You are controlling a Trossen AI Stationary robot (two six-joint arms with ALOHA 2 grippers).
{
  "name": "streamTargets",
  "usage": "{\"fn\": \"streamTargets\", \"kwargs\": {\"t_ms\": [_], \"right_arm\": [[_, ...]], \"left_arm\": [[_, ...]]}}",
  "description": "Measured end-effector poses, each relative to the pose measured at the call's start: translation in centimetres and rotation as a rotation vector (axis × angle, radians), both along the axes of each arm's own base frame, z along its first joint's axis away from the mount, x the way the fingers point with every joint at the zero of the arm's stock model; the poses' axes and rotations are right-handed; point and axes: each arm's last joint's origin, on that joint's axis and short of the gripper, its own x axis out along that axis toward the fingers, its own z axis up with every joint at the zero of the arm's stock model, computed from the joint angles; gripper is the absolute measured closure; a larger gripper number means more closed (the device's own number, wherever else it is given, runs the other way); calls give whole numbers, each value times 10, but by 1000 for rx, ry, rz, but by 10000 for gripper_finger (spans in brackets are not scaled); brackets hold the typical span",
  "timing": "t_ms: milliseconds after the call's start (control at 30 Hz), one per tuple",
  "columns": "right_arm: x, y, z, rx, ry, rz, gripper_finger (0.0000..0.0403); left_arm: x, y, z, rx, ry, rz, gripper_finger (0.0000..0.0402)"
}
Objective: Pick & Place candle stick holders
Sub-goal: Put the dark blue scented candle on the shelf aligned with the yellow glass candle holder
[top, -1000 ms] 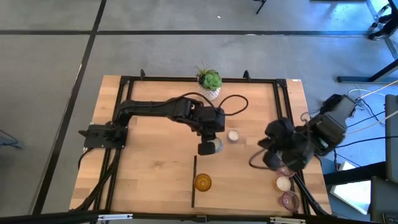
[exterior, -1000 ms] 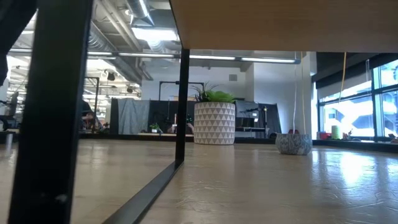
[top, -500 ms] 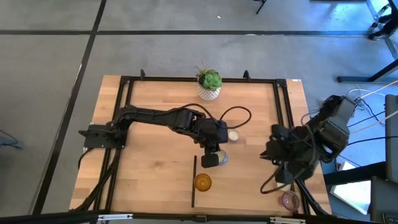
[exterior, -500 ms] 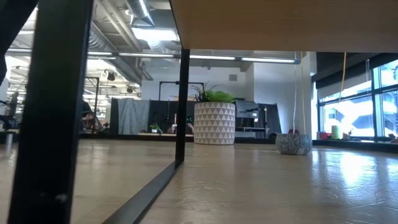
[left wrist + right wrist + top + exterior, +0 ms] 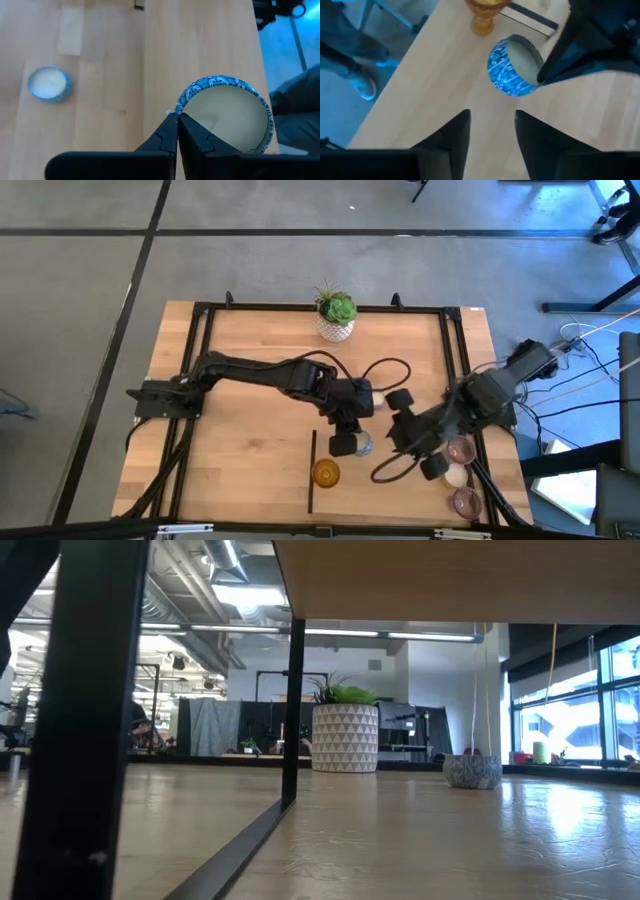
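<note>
My left gripper (image 5: 346, 442) is shut on a blue-patterned candle stick holder (image 5: 225, 112), near the table's middle and just beyond the amber holder (image 5: 326, 472). My right gripper (image 5: 490, 145) stands open to the right of them (image 5: 400, 425), pointing down at the held holder (image 5: 512, 65) and touching nothing. A small blue-rimmed cream holder (image 5: 48, 83) stands on the wood farther off. By the right edge stand a mauve holder (image 5: 460, 448), a cream one (image 5: 455, 475) and another mauve one (image 5: 466, 502). My left gripper pinches the holder's rim (image 5: 181, 102) on the side nearest the wrist, one finger (image 5: 197, 135) inside the cup and the other outside. The fingers slant down from the table's left. The holder hangs tilted, its mouth turned toward the wrist.
A white patterned pot with a green plant (image 5: 337, 315) stands at the far edge. A black strip (image 5: 311, 472) lies on the wood left of the amber holder. A black frame (image 5: 205, 340) runs around the table. Cables trail behind both wrists.
My left gripper has carried the blue-patterned holder toward the near edge, closer to the amber holder. My right gripper has swung from the holders by the right edge toward the table's middle and has rolled about its own line; those holders show again.
</note>
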Motion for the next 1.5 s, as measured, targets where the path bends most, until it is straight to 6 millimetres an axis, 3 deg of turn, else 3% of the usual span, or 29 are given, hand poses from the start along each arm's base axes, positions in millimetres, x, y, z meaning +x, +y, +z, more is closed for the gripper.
{"fn": "streamTargets", "kwargs": {"t_ms": [200,433,700,900,1200,1500], "right_arm": [[28,6,-21,62,95,103,223],[30,6,-22,92,109,109,222],[28,4,-24,87,147,-16,222],[25,5,-24,183,234,-183,222],[18,0,-27,235,347,-479,222],[21,1,-26,245,303,-485,222]], "left_arm": [[-1,-5,-9,11,60,-16,399],[2,-3,-18,20,103,16,399],[7,5,-19,-72,122,307,399],[10,3,-18,-158,99,474,399],[4,-25,-18,-136,92,439,399],[0,-39,-18,-39,77,278,399]]}}
